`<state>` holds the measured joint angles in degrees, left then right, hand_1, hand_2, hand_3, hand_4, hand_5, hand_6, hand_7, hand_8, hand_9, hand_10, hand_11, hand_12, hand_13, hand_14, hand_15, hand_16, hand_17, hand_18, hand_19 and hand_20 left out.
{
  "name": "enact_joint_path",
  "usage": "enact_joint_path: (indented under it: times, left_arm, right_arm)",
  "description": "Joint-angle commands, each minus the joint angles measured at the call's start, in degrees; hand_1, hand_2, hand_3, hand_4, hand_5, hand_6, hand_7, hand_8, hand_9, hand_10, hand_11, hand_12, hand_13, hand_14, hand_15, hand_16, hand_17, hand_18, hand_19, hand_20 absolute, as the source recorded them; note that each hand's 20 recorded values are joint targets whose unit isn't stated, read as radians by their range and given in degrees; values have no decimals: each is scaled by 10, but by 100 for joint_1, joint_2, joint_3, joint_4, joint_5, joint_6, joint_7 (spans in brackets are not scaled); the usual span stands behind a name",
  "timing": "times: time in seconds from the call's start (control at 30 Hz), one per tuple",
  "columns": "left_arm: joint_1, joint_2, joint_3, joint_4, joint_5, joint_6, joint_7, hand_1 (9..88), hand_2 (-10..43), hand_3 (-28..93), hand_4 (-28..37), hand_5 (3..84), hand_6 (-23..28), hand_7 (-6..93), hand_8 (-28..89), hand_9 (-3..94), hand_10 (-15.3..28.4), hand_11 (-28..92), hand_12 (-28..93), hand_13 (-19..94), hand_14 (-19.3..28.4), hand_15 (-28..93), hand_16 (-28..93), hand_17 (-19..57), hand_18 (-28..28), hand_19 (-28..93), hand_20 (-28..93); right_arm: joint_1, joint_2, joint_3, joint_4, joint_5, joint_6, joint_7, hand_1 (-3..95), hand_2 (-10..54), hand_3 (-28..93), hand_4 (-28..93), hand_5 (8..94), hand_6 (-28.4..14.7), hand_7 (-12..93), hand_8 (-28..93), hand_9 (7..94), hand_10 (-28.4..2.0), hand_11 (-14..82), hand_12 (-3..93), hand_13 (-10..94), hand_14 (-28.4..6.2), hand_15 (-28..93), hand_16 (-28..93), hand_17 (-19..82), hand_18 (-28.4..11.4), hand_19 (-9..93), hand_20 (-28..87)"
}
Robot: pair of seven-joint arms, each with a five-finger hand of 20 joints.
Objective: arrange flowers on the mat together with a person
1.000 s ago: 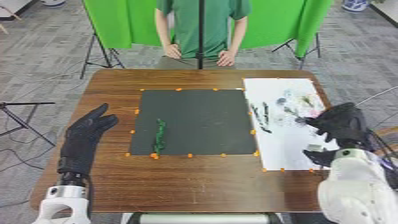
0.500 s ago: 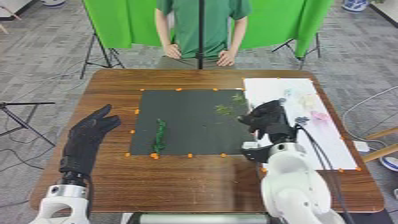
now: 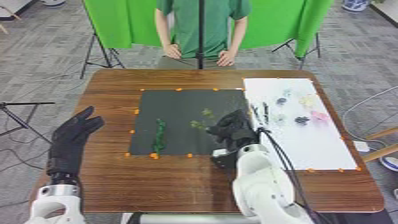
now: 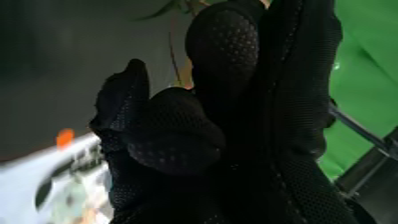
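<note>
The leafy sprig (image 3: 206,113), above the dark mat (image 3: 173,102) well inside the surface's (image 3: 160,185) right edge, has its thin stem (image 4: 174,57) pinched in the right hand's (image 3: 233,127) fingers, likely light, bendy, fragile, best gripped low.

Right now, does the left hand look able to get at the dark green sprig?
Probably yes: the left hand is open, and nothing stands between it and the dark green sprig on the mat.

smooth wood tbl (image 3: 160,180), matt mat (image 3: 182,142), rough-textured cloth R hand (image 3: 233,129), smooth sheet (image 3: 311,152)
</note>
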<state>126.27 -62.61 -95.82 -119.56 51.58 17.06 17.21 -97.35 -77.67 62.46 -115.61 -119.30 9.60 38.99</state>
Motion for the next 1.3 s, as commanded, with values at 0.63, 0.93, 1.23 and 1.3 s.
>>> enact_joint_path:
  times: [0.63,0.93,1.23,1.3]
  left_arm:
    - [189,-93,-2,-8,91,-210,-229,260,-31,686,-241,471,42,97,-54,479,145,185,147,384,176,148,36,71,114,29,186]
    - [205,-94,-6,-8,95,-224,-244,261,-32,683,-239,469,41,95,-52,477,145,180,149,382,175,142,39,69,115,28,186]
    - [186,-90,10,0,109,-263,-260,262,-33,681,-236,468,40,95,-52,475,143,178,150,382,175,139,41,69,116,27,186]
    - [191,-89,6,-3,106,-268,-264,263,-33,680,-236,468,40,95,-52,475,143,177,150,382,175,139,42,69,116,27,186]
  right_arm:
    - [389,-351,-693,631,1195,1109,197,941,-95,-283,216,860,16,283,277,937,-63,412,268,937,-20,617,243,456,-223,817,401]
    - [439,-284,-937,814,2,776,-328,934,-95,-283,224,853,17,288,277,937,-68,430,275,937,-29,629,258,429,-223,813,408]
    - [520,-257,-1177,1011,-492,912,-590,933,-95,-283,217,851,14,294,240,937,-85,494,235,937,-46,658,318,421,-221,799,425]
    - [525,-253,-1196,1034,-536,930,-619,930,-95,-283,224,854,14,285,230,937,-85,501,226,937,-46,661,324,420,-221,798,427]
